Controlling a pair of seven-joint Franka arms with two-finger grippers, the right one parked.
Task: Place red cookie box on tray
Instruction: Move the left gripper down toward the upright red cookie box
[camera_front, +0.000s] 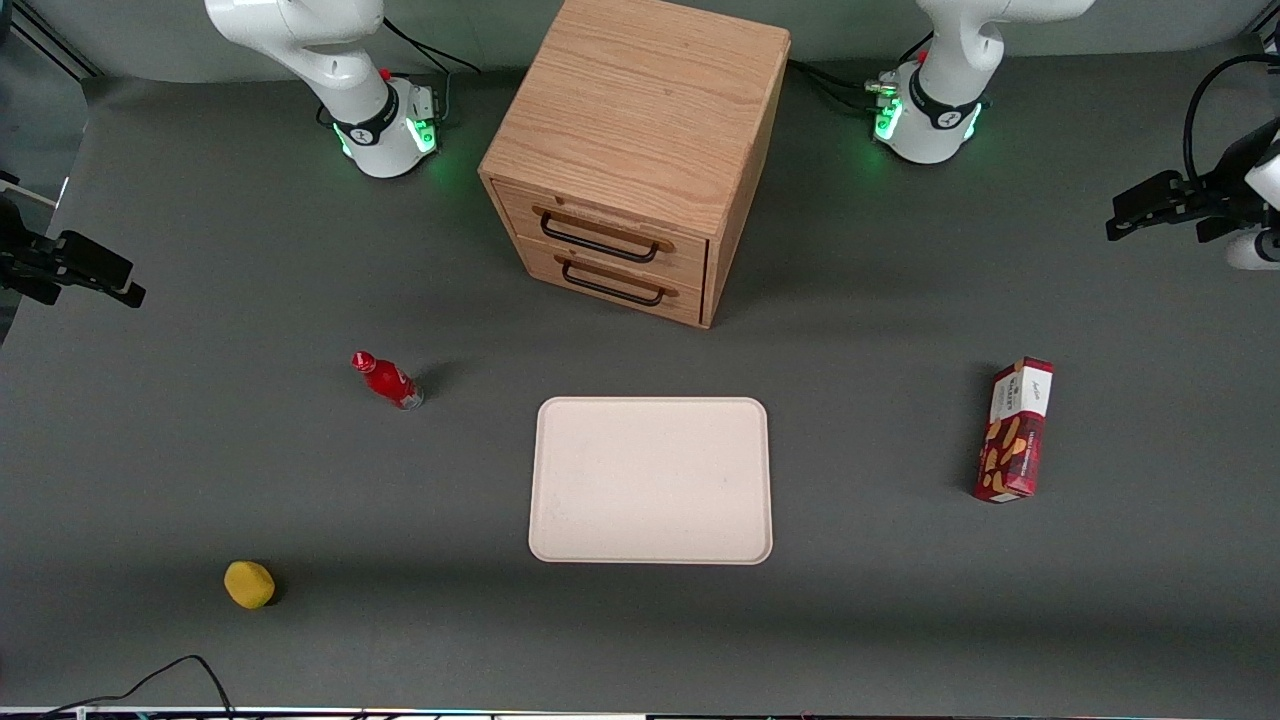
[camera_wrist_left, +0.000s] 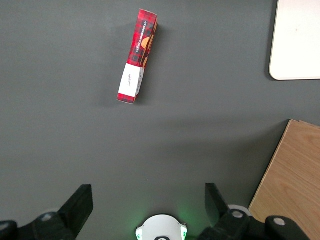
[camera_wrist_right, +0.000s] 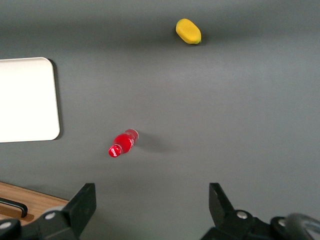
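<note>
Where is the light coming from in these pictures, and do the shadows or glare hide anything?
Front view: soft overhead light; the wooden cabinet throws a broad dim shadow, the red cookie box a faint one. Left wrist view: the tray looks washed out, the box's print stays readable, and the open gripper hovers above bare mat. Nothing is hidden.

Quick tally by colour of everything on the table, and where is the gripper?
Red: 2, long dark-red cookie box, small red bottle
Cream-white: 1, flat rectangular tray
Yellow: 1, rounded object
Wood: 1, two-drawer cabinet
Total: 5
Gripper: open, above table, apart from box.
</note>
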